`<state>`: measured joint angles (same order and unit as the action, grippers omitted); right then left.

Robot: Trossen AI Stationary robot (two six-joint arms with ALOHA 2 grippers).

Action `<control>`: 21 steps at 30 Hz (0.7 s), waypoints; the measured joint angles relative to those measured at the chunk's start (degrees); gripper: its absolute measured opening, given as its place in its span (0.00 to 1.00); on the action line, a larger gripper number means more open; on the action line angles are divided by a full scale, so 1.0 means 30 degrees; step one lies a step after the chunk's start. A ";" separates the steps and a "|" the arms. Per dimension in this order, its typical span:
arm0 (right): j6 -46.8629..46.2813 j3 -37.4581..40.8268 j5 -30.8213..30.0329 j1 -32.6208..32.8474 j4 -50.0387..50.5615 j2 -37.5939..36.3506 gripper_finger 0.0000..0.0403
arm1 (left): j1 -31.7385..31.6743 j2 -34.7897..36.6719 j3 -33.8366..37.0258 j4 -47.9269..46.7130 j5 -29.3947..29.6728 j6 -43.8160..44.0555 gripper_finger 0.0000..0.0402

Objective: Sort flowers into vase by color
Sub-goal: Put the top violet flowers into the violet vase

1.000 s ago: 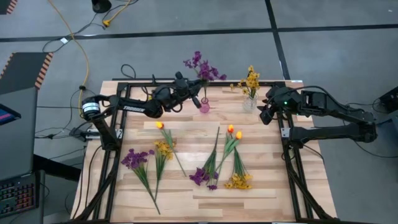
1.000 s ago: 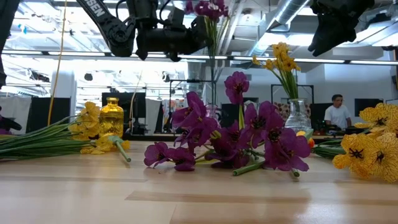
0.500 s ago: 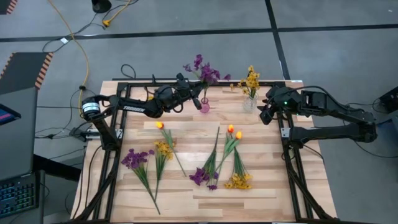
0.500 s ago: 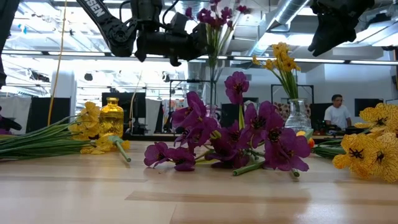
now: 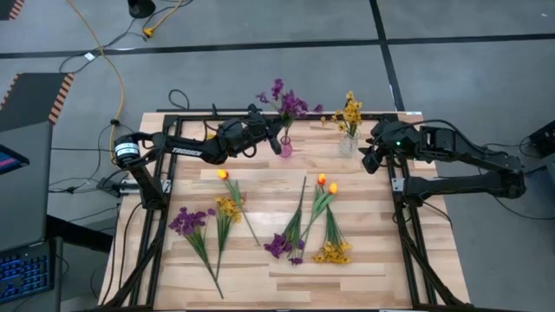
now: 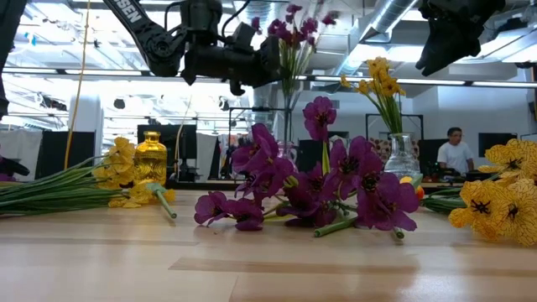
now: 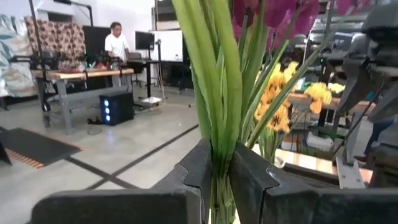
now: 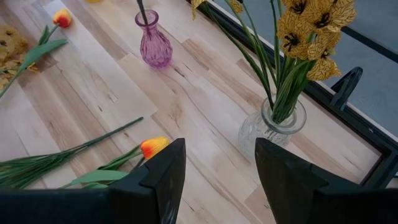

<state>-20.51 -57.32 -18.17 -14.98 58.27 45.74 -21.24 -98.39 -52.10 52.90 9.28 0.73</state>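
On the left of the wooden table (image 5: 260,186), a purple sprig (image 5: 192,224) and a yellow sprig with an orange bud (image 5: 227,204) were seen lying flat, stems pointing toward the near edge. Above them, the left gripper (image 5: 276,139) was held at the far side of the table, its fingers (image 7: 189,180) clamped on the green stems of a purple flower bunch (image 5: 286,102), which stood upright with its lower stem in the pink vase (image 5: 284,147). Toward the middle of the table, a mixed group was laid out: another purple sprig (image 5: 284,244), two orange tulip buds (image 5: 326,184) and a yellow cluster (image 5: 332,252). Further right, a yellow bunch (image 5: 349,111) was found standing in the clear glass vase (image 5: 348,143). Just beside that vase, the right gripper (image 5: 371,159) was held off the table with its fingers (image 8: 163,174) spread apart and nothing between them.
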 joint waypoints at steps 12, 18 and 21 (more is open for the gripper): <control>-0.0010 0.0000 0.0000 0.0000 -0.0002 0.0000 0.54 | 0.0009 0.0000 0.0000 -0.0436 0.0019 0.0345 0.17; -0.0010 0.0000 0.0007 0.0005 -0.0002 0.0000 0.54 | 0.0009 0.0000 0.0000 -0.0422 0.0029 0.0342 0.27; -0.0017 0.0000 0.0007 0.0003 -0.0002 0.0000 0.54 | 0.0009 0.0000 0.0000 -0.0422 0.0029 0.0342 0.31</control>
<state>-20.56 -57.32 -18.15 -14.97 58.26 45.74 -21.21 -98.39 -52.10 51.64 9.37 1.76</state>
